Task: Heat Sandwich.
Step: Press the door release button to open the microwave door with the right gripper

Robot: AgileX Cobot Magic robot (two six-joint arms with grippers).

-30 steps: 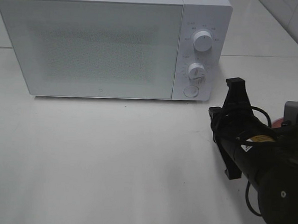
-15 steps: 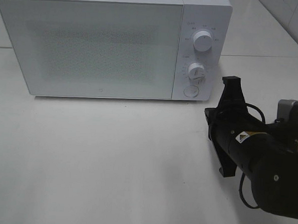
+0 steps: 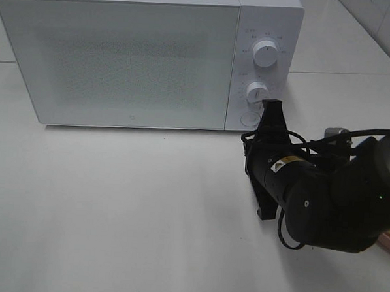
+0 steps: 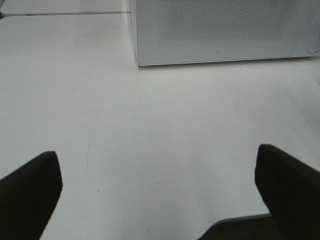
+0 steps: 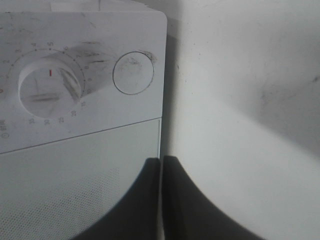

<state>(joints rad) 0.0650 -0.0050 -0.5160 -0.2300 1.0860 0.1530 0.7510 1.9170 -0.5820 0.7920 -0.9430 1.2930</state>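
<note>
The sandwich is not in view. The white microwave (image 3: 121, 57) stands at the back with its door closed; it also shows in the left wrist view (image 4: 220, 30). My right gripper (image 3: 273, 111) is shut and empty, its tip just in front of the round door button (image 3: 250, 119) on the control panel. In the right wrist view the shut gripper (image 5: 161, 160) points at the panel's edge, near the button (image 5: 132, 73) and the lower knob (image 5: 47, 85). My left gripper (image 4: 156, 155) is open and empty over bare table, away from the microwave.
The upper knob (image 3: 265, 53) and lower knob (image 3: 257, 92) sit above the button. A pink sliver (image 3: 389, 240) shows under the right arm at the right edge. The white table (image 3: 113, 207) runs in front of the microwave.
My right arm has swung left and forward, bringing the shut gripper from the right side of the table up to the microwave's control panel near the round button.
</note>
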